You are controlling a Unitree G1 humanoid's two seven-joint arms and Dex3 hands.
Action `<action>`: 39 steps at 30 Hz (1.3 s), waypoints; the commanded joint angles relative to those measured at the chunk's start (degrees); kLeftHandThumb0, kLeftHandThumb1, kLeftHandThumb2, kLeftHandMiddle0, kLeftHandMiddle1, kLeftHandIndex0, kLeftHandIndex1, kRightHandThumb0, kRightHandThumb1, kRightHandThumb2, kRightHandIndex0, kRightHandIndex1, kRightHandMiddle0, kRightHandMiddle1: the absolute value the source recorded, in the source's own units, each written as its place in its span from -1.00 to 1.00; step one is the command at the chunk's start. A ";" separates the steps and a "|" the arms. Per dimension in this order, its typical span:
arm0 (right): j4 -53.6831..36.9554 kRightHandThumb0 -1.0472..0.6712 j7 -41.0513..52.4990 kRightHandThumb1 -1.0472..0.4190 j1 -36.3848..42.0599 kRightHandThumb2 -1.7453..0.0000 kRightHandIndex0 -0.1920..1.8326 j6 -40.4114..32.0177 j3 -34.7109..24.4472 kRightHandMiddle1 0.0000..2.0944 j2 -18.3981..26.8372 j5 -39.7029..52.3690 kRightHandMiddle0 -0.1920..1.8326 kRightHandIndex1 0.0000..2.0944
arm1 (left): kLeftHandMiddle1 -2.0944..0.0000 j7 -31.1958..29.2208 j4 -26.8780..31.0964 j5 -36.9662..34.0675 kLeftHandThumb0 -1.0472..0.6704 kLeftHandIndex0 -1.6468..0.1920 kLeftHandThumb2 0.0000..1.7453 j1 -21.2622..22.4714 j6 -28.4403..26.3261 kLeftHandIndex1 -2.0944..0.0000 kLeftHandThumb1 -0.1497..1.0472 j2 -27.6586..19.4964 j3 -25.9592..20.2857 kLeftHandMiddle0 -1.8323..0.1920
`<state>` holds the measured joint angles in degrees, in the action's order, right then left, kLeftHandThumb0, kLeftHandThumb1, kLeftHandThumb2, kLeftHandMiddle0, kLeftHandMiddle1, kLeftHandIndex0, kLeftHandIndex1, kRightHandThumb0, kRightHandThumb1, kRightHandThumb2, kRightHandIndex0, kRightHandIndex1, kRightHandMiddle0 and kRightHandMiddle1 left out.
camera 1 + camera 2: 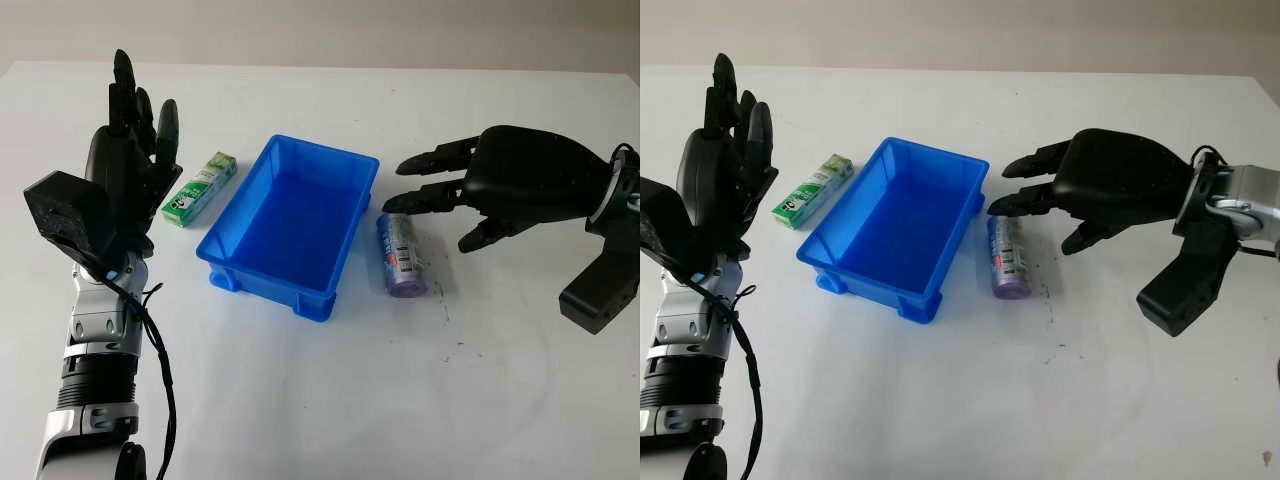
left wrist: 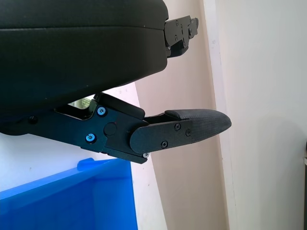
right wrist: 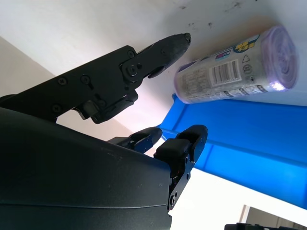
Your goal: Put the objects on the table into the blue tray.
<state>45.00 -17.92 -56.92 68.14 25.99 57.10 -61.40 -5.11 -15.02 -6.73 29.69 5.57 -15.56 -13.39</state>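
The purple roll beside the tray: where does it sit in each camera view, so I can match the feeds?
Left eye view: purple roll lies on the table just right of the blue tray, under the right hand fingertips.
Right eye view: same spot, right of the tray.
Left wrist view: not in it.
Right wrist view: the roll lies along the tray's wall, beyond the fingers.
Shared landmark: the blue tray.
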 commanded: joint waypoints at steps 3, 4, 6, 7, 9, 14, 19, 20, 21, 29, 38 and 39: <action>-0.67 -0.35 -0.14 -0.65 0.14 0.93 -0.29 0.38 0.94 -0.93 0.00 -0.40 -0.26 -0.94 | 0.95 0.29 0.88 0.37 -0.66 1.00 -0.38 0.42 0.14 1.00 1.00 -0.37 0.20 1.00; -0.63 -0.35 -0.33 -0.66 0.27 0.93 -0.29 0.45 1.16 -0.93 -0.03 -0.52 -0.26 -0.94 | 0.95 0.32 0.86 0.39 -0.66 1.00 -0.38 0.41 0.15 1.00 1.00 -0.37 0.19 1.00; -0.54 -0.35 -0.73 -0.68 0.63 0.93 -0.28 0.80 1.71 -0.93 -0.31 -0.88 -0.27 -0.94 | 0.95 0.32 0.80 0.21 -0.66 1.00 -0.37 0.42 0.20 1.00 1.00 -0.30 0.10 1.00; -0.59 -0.35 -1.43 -0.68 0.82 0.93 -0.27 0.83 1.98 -0.93 -0.47 -1.37 -0.27 -0.93 | 0.95 0.35 0.76 0.14 -0.65 1.00 -0.37 0.44 0.24 1.00 1.00 -0.25 0.07 1.00; -0.91 -0.37 -3.12 -0.70 1.03 0.93 -0.26 0.47 2.61 -0.93 -0.59 -2.77 -0.27 -0.93 | 0.95 0.37 0.62 0.15 -0.65 1.00 -0.37 0.46 0.40 1.00 1.00 -0.22 0.07 1.00; -0.93 -0.37 -6.11 -0.78 1.07 0.91 -0.27 -0.35 4.64 -0.93 -1.17 -5.83 -0.28 -0.93 | 0.96 0.12 1.09 0.15 -0.66 1.00 -0.37 0.21 0.32 1.00 1.00 -0.31 0.20 1.00; 0.53 -0.36 -7.58 -0.79 0.87 0.93 -0.30 -0.49 6.06 -0.94 -2.18 -6.12 -0.31 -0.95 | 0.95 0.21 1.16 0.51 -0.66 1.00 -0.37 0.30 0.12 0.99 1.00 -0.51 0.37 0.99; 0.70 -0.36 -7.23 -0.79 0.78 0.93 -0.31 -0.47 6.25 -0.94 -2.31 -5.92 -0.31 -0.95 | 0.95 0.21 1.16 0.49 -0.66 1.00 -0.37 0.35 0.05 0.99 1.00 -0.48 0.37 0.99; 0.87 -0.36 -6.77 -0.79 0.68 0.93 -0.32 -0.48 6.49 -0.94 -2.53 -5.79 -0.32 -0.96 | 0.95 0.18 1.08 0.45 -0.66 1.00 -0.37 0.42 0.11 0.99 1.00 -0.44 0.35 1.00; 2.50 -0.38 -8.38 -0.85 -0.16 0.92 -0.37 -0.68 8.20 -0.96 -3.76 -6.41 -0.36 -0.98 | 0.96 0.39 1.39 0.62 -0.65 1.00 -0.36 0.60 -0.26 1.00 1.00 -0.30 0.59 1.00; 3.42 -0.31 -15.95 -0.86 -1.40 0.94 -0.30 -2.16 10.99 -0.95 -4.70 -10.53 -0.31 -0.95 | 0.97 0.41 1.54 0.34 -0.65 1.00 -0.37 0.31 -0.16 1.00 1.00 -0.13 0.51 1.00; 3.57 -0.28 -16.93 -0.86 -1.54 0.94 -0.29 -2.40 11.38 -0.94 -4.77 -11.08 -0.30 -0.94 | 0.97 0.51 1.64 0.35 -0.65 1.00 -0.37 0.28 -0.27 1.00 1.00 -0.08 0.52 1.00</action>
<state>48.04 -33.72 -57.33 66.07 36.77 52.42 -71.90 -4.79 -14.41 -6.20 29.69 5.30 -15.52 -12.72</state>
